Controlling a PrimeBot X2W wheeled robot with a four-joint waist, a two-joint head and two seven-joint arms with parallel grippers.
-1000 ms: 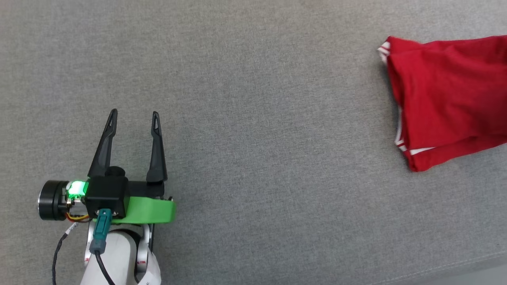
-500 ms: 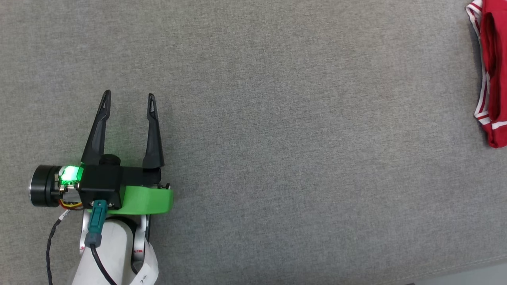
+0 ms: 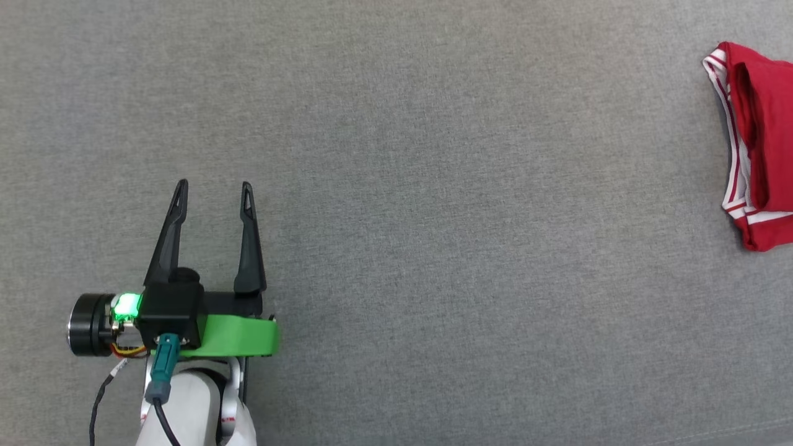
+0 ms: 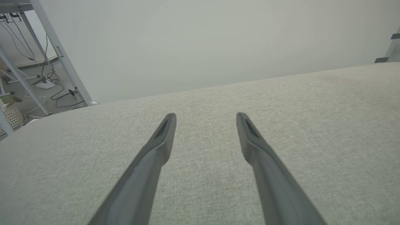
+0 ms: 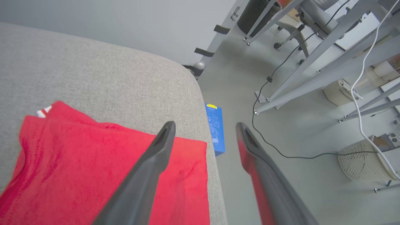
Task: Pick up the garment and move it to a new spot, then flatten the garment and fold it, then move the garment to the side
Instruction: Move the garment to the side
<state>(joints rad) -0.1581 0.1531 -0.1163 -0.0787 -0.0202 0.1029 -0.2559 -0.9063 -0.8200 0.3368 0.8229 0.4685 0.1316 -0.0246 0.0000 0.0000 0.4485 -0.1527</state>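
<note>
The garment (image 3: 759, 142), a folded red shirt with red-white striped trim, lies at the right edge of the grey fabric surface (image 3: 433, 186) in the head view. From the right wrist it shows as a flat red fold (image 5: 78, 168) reaching the surface's rounded corner. My right gripper (image 5: 204, 126) hangs above that corner, its fingers spread wide with nothing between them. My left gripper (image 3: 214, 186) stands open over bare fabric at the lower left, far from the garment; in its own wrist view the left gripper (image 4: 204, 115) holds nothing.
Past the surface's corner the floor drops away, with a blue box (image 5: 215, 129) beside the edge, grey metal table legs (image 5: 300, 81), a black cable (image 5: 281, 150) and a white basket (image 5: 362, 165). A frame and cables (image 4: 40, 68) stand beyond the far left corner.
The right gripper has opened and let go of the garment. The garment went rightward in the head view and now lies at the right edge; the head camera shifted a little. The left gripper stayed open.
</note>
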